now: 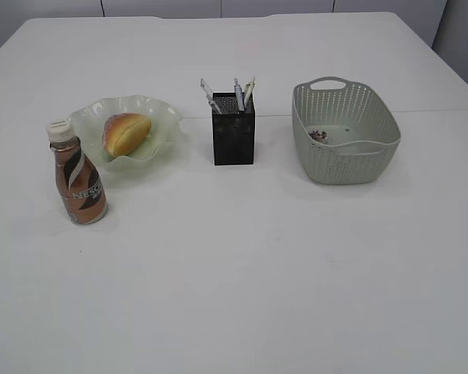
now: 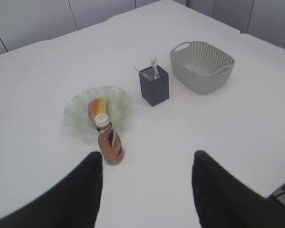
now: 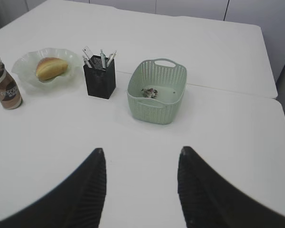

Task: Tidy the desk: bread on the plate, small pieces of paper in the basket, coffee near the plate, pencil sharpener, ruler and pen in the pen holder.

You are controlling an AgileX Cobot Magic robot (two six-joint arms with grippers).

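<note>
The bread (image 1: 126,132) lies on the pale green wavy plate (image 1: 161,117). A brown coffee bottle (image 1: 79,176) with a white cap stands upright just left of and in front of the plate. The black mesh pen holder (image 1: 234,129) holds several upright items, pen among them; I cannot make out a sharpener or ruler. Small paper scraps (image 1: 318,135) lie inside the grey-green basket (image 1: 374,160). Neither arm shows in the exterior view. My left gripper (image 2: 147,159) hangs open high above the table, and my right gripper (image 3: 140,153) is open too, both empty.
The white table (image 1: 242,280) spreads wide in front of the objects. A seam between two tabletops (image 1: 437,111) runs behind the basket. Grey cabinet panels (image 1: 164,6) line the back wall.
</note>
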